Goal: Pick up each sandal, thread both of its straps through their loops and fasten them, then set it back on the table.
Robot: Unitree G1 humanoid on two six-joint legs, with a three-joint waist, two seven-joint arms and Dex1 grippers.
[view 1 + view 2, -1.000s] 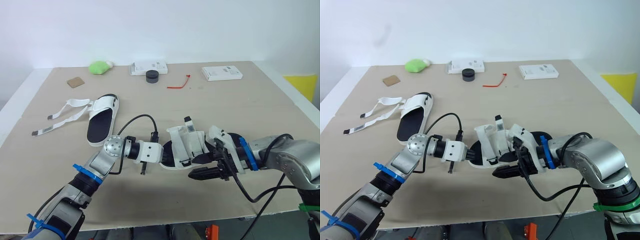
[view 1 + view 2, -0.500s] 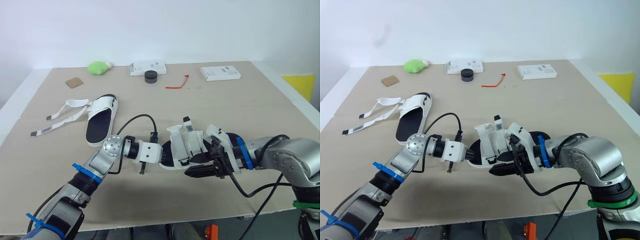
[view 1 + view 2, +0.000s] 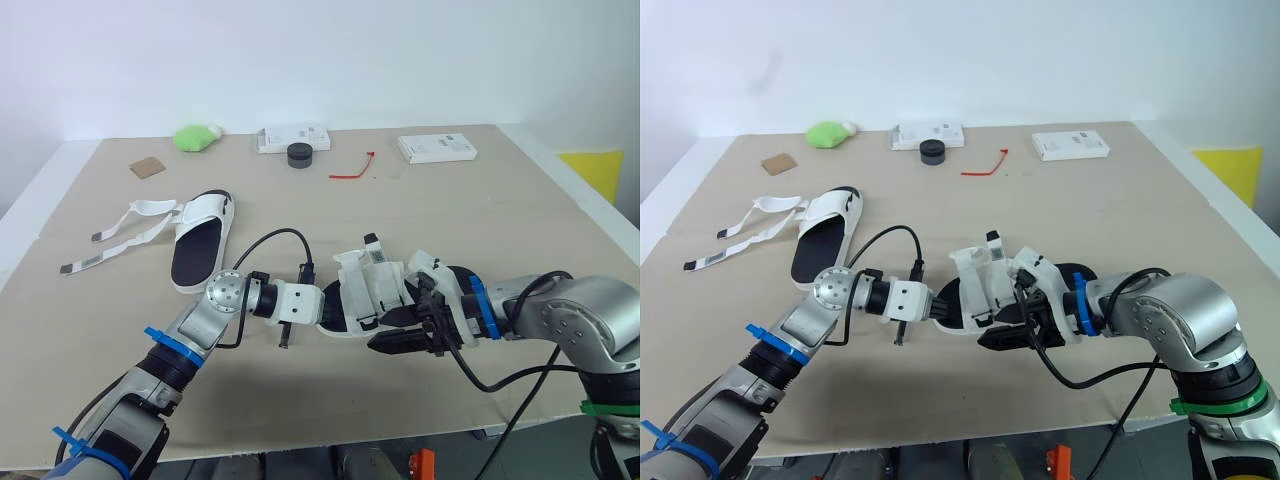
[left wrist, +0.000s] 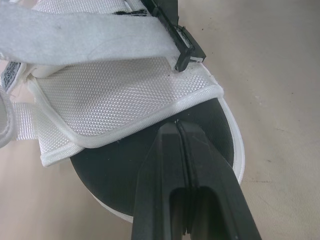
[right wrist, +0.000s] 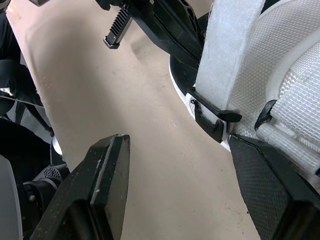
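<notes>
Sandal [image 3: 372,292] buckle [image 5: 214,119] between spread right jaws

- No word, brand, number or sign is clear enough to read anywhere here.
- A white box [image 3: 293,137] lies at the far edge of the worktop [image 3: 500,230]. Its top carries dark printed marks, too small to make out.
- A second white box [image 3: 437,149] lies further to the right along the same far edge. Its top shows faint grey print, also too small to read.
- The sandal [image 3: 375,290] at the near middle of the worktop has a small white label [image 4: 9,76] sewn to its webbing. The left wrist view shows dark characters on it, cut off at the picture's edge and illegible.
</notes>
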